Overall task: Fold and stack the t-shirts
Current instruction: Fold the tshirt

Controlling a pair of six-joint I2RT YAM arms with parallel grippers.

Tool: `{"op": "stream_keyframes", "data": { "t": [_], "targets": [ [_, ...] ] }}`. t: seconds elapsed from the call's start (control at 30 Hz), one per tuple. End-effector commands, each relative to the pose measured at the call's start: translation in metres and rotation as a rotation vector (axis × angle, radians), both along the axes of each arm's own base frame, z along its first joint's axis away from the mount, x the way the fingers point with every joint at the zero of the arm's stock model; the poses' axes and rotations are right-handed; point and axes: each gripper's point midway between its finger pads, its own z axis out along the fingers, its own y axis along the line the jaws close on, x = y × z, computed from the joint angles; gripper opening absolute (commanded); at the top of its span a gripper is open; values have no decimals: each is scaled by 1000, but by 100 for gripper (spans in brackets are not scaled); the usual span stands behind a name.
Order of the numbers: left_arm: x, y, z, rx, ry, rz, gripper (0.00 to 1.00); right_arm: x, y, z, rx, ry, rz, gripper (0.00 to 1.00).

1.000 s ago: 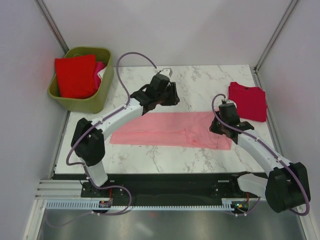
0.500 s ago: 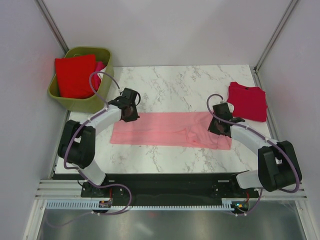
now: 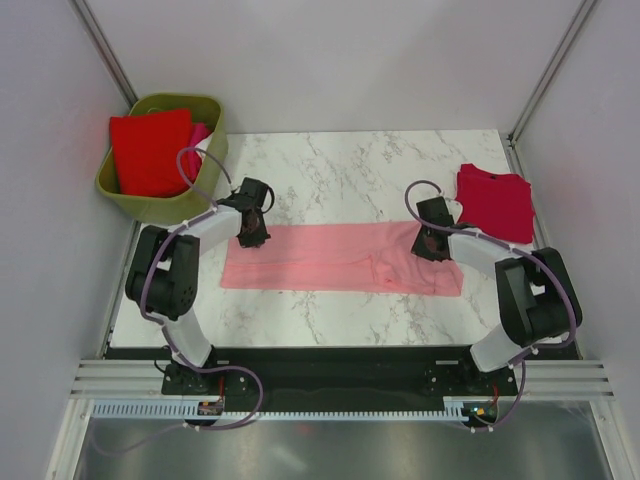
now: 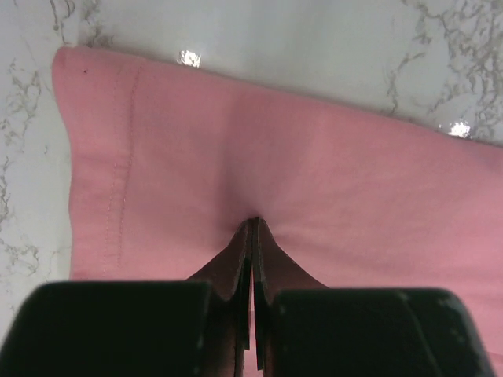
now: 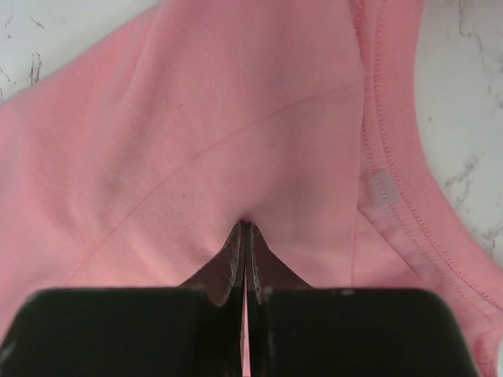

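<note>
You are in the middle of folding the pink shirt (image 3: 340,258). It lies flat on the table (image 3: 340,180) as one long strip between your two arms. Your left gripper (image 4: 251,229) is closed and pinches the cloth near the left end. Your right gripper (image 5: 246,228) is closed too and pinches the cloth near the right end, by the collar.

I think the next move is to lift one end and lay it over the other. Keep both pinches tight and the edges lined up.

Now count. One pink shirt. One dark red shirt (image 3: 497,203), folded at the far right corner. One basket (image 3: 160,208) on the left, with one red shirt (image 3: 150,150) on top. A bit of hot pink cloth (image 3: 199,135) peeks out beside it, but you cannot tell how many more are inside.
</note>
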Motion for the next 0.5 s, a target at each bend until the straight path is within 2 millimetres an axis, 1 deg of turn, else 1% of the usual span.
{"op": "stream_keyframes", "data": {
  "t": [0.0, 0.03, 0.07, 0.1, 0.13, 0.17, 0.2, 0.23, 0.27, 0.3, 0.33, 0.37, 0.4, 0.43, 0.47],
  "targets": [
    [3, 1, -13, 9, 33, 13, 2, 30, 3, 8, 8, -55, -17, 0],
    [1, 1, -17, 11, 41, 20, 2, 32, 1, 6, 4, -48, -19, 0],
    [-1, 3, -21, 15, 51, 39, 2, 38, 1, 7, 7, -53, -20, 0],
    [-6, 5, -28, 23, 71, 46, 2, 39, 0, 0, 2, -30, -16, 0],
    [-11, 7, -32, 28, 89, 59, 2, 42, -3, -1, 9, -26, -23, 0],
    [-14, 8, -35, 28, 98, 72, 2, 49, -1, 1, 20, -30, -15, 0],
    [-21, 10, -40, 34, 117, 78, 2, 52, -1, -6, 18, -11, -5, 0],
    [-25, 11, -41, 32, 124, 85, 2, 56, -3, -7, 24, -4, -8, 0],
    [-29, 7, -42, 13, 130, 84, 2, 67, -1, -1, 27, -14, -7, 0],
    [-38, 8, -46, 12, 147, 86, 2, 71, -2, -9, 26, 5, -7, 0],
    [-41, 7, -42, 1, 137, 90, 2, 78, -1, -9, 27, 3, -8, 0],
    [-45, 5, -42, -10, 141, 95, 2, 93, 1, 0, 32, -20, -10, 0],
    [-54, 3, -46, -10, 154, 86, 2, 98, 2, -11, 29, 6, -10, 0],
    [-59, 1, -46, -15, 159, 81, 2, 106, 3, -12, 30, 8, -12, 0],
    [-62, -1, -43, -22, 149, 81, 2, 123, 7, -1, 35, -14, -13, 0]
  ]
}}
